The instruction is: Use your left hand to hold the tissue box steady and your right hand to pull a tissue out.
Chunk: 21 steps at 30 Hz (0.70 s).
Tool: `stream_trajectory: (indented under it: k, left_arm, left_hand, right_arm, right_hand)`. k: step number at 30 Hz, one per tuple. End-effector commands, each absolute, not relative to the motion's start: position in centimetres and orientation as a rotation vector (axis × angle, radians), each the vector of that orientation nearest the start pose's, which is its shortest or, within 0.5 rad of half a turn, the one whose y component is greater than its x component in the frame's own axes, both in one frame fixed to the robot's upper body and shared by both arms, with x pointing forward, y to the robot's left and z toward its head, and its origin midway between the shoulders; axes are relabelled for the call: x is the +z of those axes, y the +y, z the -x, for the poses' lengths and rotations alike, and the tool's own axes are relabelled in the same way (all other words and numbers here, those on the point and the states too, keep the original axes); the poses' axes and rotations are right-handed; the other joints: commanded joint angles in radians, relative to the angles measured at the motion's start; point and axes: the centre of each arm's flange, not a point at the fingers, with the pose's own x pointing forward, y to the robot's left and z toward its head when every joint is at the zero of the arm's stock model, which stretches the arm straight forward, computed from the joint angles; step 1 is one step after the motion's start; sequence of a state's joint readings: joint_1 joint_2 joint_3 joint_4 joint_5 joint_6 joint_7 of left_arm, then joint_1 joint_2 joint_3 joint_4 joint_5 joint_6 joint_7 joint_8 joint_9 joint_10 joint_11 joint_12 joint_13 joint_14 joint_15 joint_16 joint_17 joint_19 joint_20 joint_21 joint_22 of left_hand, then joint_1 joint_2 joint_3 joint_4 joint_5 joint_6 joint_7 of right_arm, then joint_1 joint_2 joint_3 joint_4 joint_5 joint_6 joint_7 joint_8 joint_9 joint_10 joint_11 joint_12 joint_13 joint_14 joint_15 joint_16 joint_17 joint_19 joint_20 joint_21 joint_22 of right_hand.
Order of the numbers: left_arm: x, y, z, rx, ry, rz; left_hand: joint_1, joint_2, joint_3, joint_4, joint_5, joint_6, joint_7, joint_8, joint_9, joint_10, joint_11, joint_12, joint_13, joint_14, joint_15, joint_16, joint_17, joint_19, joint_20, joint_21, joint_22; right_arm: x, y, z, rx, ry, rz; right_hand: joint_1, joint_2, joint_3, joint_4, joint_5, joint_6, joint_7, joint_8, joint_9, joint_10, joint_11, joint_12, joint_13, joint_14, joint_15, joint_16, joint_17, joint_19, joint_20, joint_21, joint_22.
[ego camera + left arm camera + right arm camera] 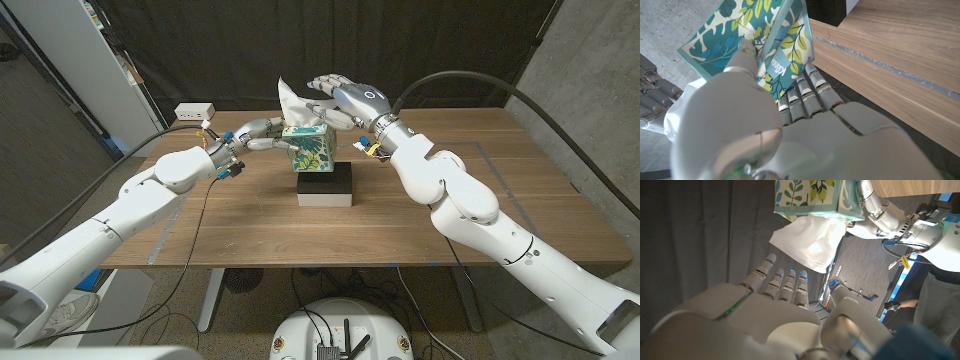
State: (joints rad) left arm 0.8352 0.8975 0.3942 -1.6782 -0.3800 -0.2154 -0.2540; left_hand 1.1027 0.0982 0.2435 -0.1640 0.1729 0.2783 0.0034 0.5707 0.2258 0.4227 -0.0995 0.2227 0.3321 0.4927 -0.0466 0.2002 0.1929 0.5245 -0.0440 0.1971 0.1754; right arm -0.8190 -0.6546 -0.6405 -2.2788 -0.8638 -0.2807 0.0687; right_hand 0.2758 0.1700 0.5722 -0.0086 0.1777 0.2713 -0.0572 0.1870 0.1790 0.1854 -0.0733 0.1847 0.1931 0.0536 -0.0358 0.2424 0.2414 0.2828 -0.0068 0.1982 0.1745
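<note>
Now for the pinch. Tissue box (pixel 307 148) held above a black and white block (pixel 325 184) near the middle of the counter (pixel 400 225), leafy teal print, one white tissue (pixel 291 98) standing up out of the top and leaning toward the left side.

Left hand (pixel 262 133) wrapped on the box from its own side, fingers (pixel 805 90) pressed along the printed face, thumb over the near edge. Keep that pressure level and downward; a lift or twist would tip the box off the small block.

Right hand (pixel 338 94) hovering above and just behind the box, fingers (pixel 782 282) spread and empty, near the tissue but apart from it. Hard to judge from the head view how close the fingertips sit to the sheet; probably a short reach short of contact.

Bring the right hand across toward the tissue's upper part, thumb on one face and a finger on the other, close firmly on a good fold, not the thin corner. Pull straight up, slow and steady, in line with the slot. Avoid a sideways drag: likely to tear the sheet or pull the box against the left hand's hold.
</note>
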Motion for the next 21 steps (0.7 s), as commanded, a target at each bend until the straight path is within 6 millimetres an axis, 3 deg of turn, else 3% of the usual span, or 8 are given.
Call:
stream_trajectory:
  k: [1, 7, 12, 13, 18, 21]
  left_arm:
    - [5.87, 27.85, -57.18, -0.484, -0.691, -0.681]
    - [6.03, 27.78, -57.31, -0.484, -0.691, -0.684]
    - [6.03, 27.74, -57.36, -0.488, -0.690, -0.679]
    - [6.01, 27.74, -57.36, -0.487, -0.690, -0.679]
    - [5.81, 27.70, -57.18, -0.486, -0.687, -0.678]
    - [5.73, 27.65, -56.97, -0.485, -0.686, -0.681]
  left_hand:
    - [0.002, 0.008, 0.009, 0.002, 0.007, 0.007, 0.004, 0.006, 0.001, 0.004, 0.001, -0.003, 0.005, 0.007, -0.106, 0.006, 0.002, -0.003, -0.006, 0.007, 0.003]
    - [0.001, 0.005, 0.007, 0.001, 0.007, 0.009, 0.002, 0.007, 0.001, 0.006, -0.001, -0.003, 0.006, 0.007, -0.107, 0.007, 0.003, -0.001, -0.008, 0.007, 0.003]
    - [-0.001, 0.008, 0.009, 0.003, 0.007, 0.006, 0.006, 0.006, 0.001, 0.003, 0.001, -0.004, 0.006, 0.005, -0.105, 0.006, 0.003, -0.004, -0.006, 0.006, 0.003]
    - [-0.002, 0.009, 0.010, 0.003, 0.007, 0.004, 0.006, 0.005, 0.001, 0.002, 0.002, -0.005, 0.006, 0.005, -0.105, 0.006, 0.003, -0.004, -0.005, 0.006, 0.003]
    - [-0.002, 0.011, 0.012, 0.003, 0.007, 0.002, 0.008, 0.004, 0.001, 0.001, 0.005, -0.005, 0.007, 0.004, -0.103, 0.005, 0.003, -0.006, -0.004, 0.006, 0.003]
    - [-0.002, 0.010, 0.013, 0.002, 0.007, 0.004, 0.006, 0.005, 0.001, 0.002, 0.003, -0.004, 0.007, 0.005, -0.105, 0.005, 0.002, -0.005, -0.005, 0.006, 0.003]
  right_arm:
    - [9.43, -5.48, -44.52, -0.013, -1.128, 1.443]
    - [9.33, -5.07, -44.82, -0.019, -1.127, 1.456]
    - [9.15, -4.99, -45.07, -0.034, -1.130, 1.457]
    - [9.11, -4.99, -45.11, -0.033, -1.125, 1.457]
    - [8.82, -4.95, -45.15, -0.050, -1.136, 1.451]
    - [8.63, -4.91, -45.05, -0.064, -1.162, 1.438]
  right_hand:
    - [0.028, 0.002, 0.007, -0.031, 0.003, -0.003, -0.002, 0.001, 0.006, -0.016, -0.001, -0.002, 0.002, -0.007, -0.067, -0.007, -0.005, 0.003, -0.003, 0.004, 0.004]
    - [0.057, -0.009, 0.011, -0.067, 0.004, -0.007, -0.012, 0.002, 0.006, -0.036, -0.008, -0.002, 0.002, -0.014, -0.069, -0.015, -0.014, 0.007, -0.007, 0.005, 0.003]
    - [0.083, -0.007, 0.007, -0.095, 0.000, 0.033, -0.026, 0.017, 0.010, -0.035, -0.017, 0.006, 0.001, -0.006, -0.076, -0.012, -0.018, 0.023, -0.041, 0.012, 0.005]
    - [0.089, -0.005, 0.005, -0.100, -0.001, 0.059, -0.016, 0.026, 0.011, -0.033, -0.018, 0.008, 0.001, -0.005, -0.078, -0.011, -0.018, 0.026, -0.046, 0.013, 0.005]
    - [0.129, 0.018, 0.014, -0.114, -0.001, 0.154, -0.031, 0.056, 0.018, -0.012, -0.037, 0.018, 0.001, 0.007, -0.098, -0.005, -0.018, 0.040, -0.064, 0.017, 0.005]
    - [0.190, 0.020, 0.026, -0.135, -0.002, 0.234, -0.011, 0.078, 0.026, 0.009, -0.038, 0.022, 0.001, 0.034, -0.104, 0.005, -0.021, 0.069, -0.076, 0.026, 0.005]
